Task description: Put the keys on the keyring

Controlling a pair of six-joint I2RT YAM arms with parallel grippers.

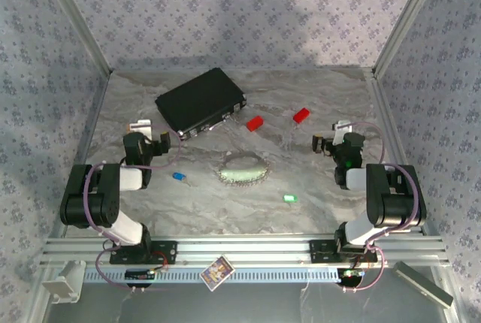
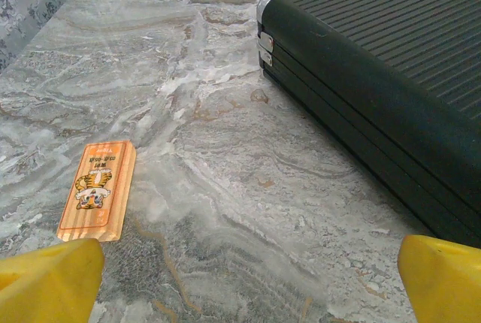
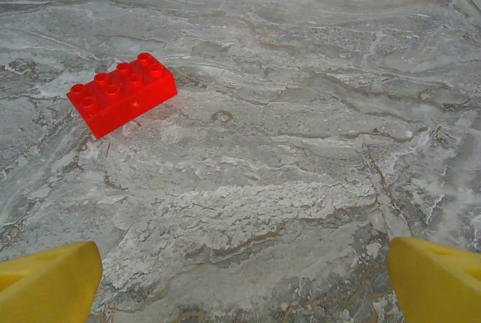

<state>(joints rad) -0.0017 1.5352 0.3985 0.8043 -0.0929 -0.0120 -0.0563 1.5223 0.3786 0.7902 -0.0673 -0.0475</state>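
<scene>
Grey marbled tabletop [image 1: 225, 210] within floral-papered walls [image 1: 225, 7]; left hand [image 2: 244, 282] and right hand [image 3: 242, 282] wide open.

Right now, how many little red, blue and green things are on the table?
Red bricks: 2
Blue-headed key: 1
Green-headed key: 1
Total: 4

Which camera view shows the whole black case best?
The top external view: the black case appears whole, all edges visible. The left wrist view shows it closer but cut off: one corner with metal latches.
</scene>
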